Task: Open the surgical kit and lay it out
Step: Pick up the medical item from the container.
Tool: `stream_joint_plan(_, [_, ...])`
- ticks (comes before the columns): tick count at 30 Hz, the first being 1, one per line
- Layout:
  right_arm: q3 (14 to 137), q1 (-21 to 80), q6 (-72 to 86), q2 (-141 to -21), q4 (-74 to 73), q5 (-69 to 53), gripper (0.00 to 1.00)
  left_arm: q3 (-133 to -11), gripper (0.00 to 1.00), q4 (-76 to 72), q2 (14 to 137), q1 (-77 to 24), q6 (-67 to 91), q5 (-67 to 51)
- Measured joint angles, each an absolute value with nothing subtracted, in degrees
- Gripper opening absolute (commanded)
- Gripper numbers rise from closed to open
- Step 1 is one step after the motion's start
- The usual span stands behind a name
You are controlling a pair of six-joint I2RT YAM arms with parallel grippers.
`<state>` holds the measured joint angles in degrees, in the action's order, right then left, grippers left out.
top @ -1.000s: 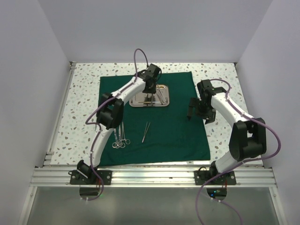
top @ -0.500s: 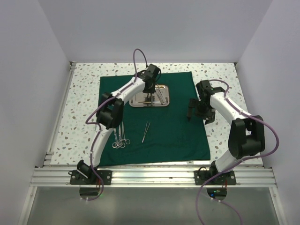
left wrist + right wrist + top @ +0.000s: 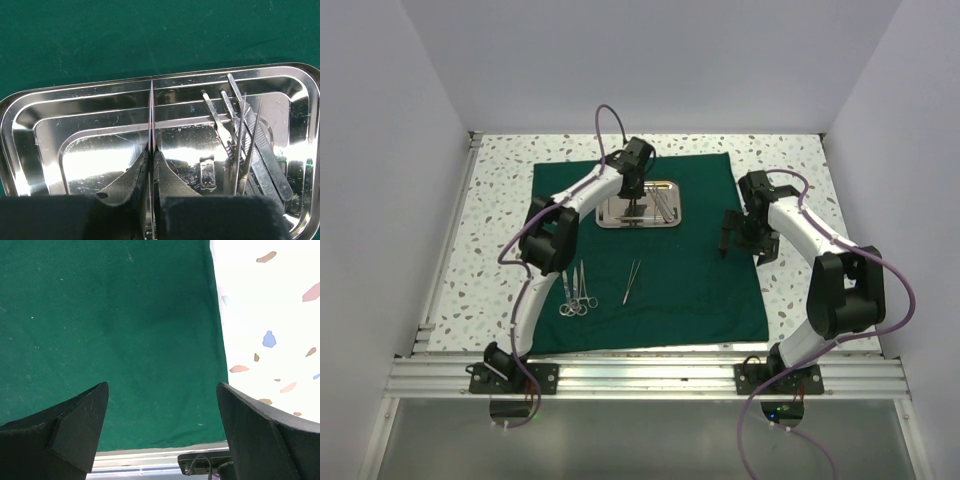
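left gripper pinches a slim silver blade over the glossy rectangular tray; at 4 o'clock, right gripper gapes above matte green cloth.

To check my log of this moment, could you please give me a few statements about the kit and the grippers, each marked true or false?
1. The left gripper is shut on a slim silver instrument over the steel tray. True.
2. The right gripper holds scissors. False: it is open and empty, above the green cloth near its right edge.
3. Nothing else is in the tray. False: several instruments lie at its right end.
4. Tweezers and ring-handled instruments lie on the cloth outside the tray. True.
5. The cloth is folded shut. False: it lies spread flat.
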<state>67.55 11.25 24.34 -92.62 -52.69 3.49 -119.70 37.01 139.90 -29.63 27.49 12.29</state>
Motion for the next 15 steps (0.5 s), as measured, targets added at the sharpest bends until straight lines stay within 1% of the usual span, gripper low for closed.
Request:
stream_joint_plan(2, [67.5,11.2,24.3,-92.6,-52.7,3.5,0.93,-119.4,0.00,36.9,139.7,-29.6,27.4,12.3])
stream_joint_plan(10, [67.6,11.2,24.4,-92.6,-52.7,3.5,0.93,-118.6,0.00,36.9,138.9,-29.5,27.4,12.2])
stream_joint_plan(15, [67.6,11.2,24.4,-92.6,-52.7,3.3,0.93,-117.2,0.00,40.2,136.9,-29.5,27.5,12.0])
